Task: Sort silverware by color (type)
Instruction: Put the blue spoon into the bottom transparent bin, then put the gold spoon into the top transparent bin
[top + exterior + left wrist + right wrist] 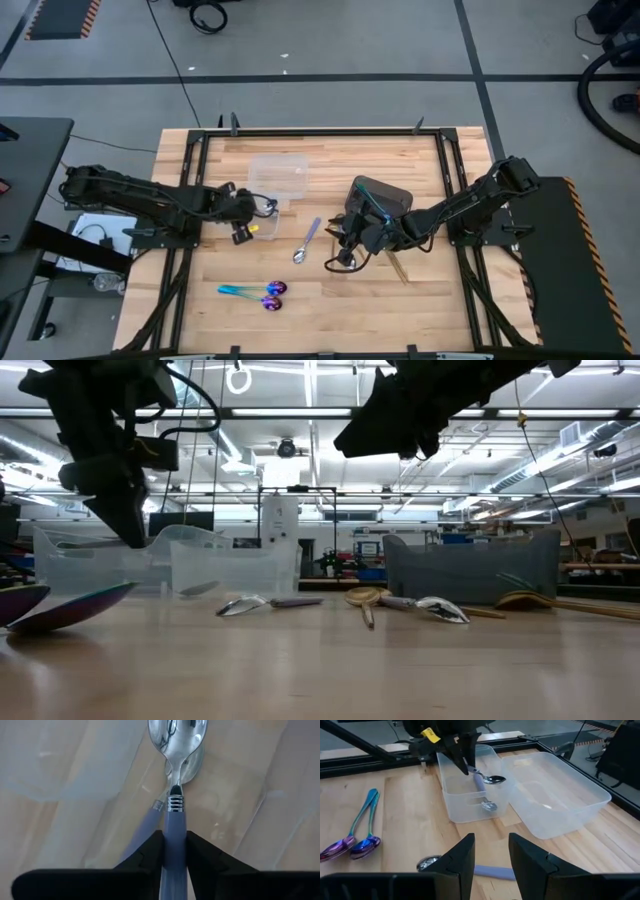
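One silver spoon (176, 750) pinched in left fingers (150, 852), over clear container (470, 795)

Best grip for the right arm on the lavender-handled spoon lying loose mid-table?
Grip the lavender-handled spoon mid-handle, coming straight down, fingers straddling the handle's width. It lies flat and alone on the table, its slim handle offering two parallel edges; the rounded bowl would likely slip. The right gripper hangs open beside it.

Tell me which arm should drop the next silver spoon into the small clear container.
Left. The left gripper is shut on a lavender-handled silver spoon right above the small clear container, where another already lies. The right gripper is open, empty, farther off.
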`<state>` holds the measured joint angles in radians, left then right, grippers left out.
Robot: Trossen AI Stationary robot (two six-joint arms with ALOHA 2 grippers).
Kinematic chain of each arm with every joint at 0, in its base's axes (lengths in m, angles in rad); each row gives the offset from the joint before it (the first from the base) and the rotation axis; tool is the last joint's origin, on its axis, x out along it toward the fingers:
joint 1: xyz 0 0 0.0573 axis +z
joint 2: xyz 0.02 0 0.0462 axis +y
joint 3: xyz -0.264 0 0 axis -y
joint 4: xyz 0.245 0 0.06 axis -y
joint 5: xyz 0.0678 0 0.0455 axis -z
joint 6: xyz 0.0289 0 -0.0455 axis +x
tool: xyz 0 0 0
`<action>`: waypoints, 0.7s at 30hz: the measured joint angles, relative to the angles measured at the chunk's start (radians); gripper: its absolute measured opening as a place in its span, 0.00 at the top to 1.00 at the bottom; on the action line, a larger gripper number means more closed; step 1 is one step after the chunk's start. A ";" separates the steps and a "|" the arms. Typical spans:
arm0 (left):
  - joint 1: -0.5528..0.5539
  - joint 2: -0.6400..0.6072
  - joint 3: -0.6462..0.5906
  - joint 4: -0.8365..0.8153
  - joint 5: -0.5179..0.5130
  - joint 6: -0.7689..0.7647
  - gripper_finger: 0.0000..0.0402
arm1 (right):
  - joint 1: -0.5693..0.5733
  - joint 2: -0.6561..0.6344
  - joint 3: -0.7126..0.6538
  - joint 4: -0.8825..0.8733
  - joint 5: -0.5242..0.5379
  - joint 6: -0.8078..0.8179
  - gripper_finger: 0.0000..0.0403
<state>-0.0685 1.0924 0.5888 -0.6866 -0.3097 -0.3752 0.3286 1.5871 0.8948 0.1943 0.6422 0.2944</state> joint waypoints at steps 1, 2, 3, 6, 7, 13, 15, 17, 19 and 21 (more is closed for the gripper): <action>0.000 0.000 0.000 0.000 0.007 -0.023 0.79 | 0.000 0.000 0.000 0.000 -0.006 0.000 0.68; 0.000 0.000 0.000 -0.001 0.010 -0.043 0.79 | 0.000 0.000 0.000 0.001 -0.011 0.001 0.68; 0.000 0.000 0.000 -0.003 0.011 -0.064 0.78 | 0.000 0.000 0.000 0.003 -0.014 0.001 0.68; 0.000 0.000 0.000 -0.014 0.022 -0.112 0.75 | 0.000 0.000 0.000 0.013 -0.016 0.000 0.68; 0.000 0.000 0.000 -0.014 0.027 -0.125 0.73 | 0.000 0.000 0.000 0.013 -0.016 0.000 0.68; 0.000 0.000 0.001 -0.014 0.038 -0.183 0.61 | 0.000 0.000 0.000 0.014 -0.040 -0.001 0.68; -0.002 0.000 0.013 -0.014 0.038 -0.157 0.59 | -0.002 0.000 0.000 0.014 -0.042 0.000 0.68; -0.004 0.000 0.030 0.004 0.038 -0.120 0.58 | -0.003 0.000 0.000 0.014 -0.045 0.000 0.68; -0.011 0.000 0.047 0.021 0.034 -0.088 0.58 | -0.004 0.000 0.000 0.014 -0.046 0.001 0.68; -0.029 0.000 0.065 0.037 0.004 -0.051 0.58 | -0.004 0.000 0.000 0.014 -0.058 0.010 0.68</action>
<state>-0.0973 1.0927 0.6541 -0.6496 -0.3057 -0.4262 0.3243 1.5867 0.8948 0.2082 0.5840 0.3046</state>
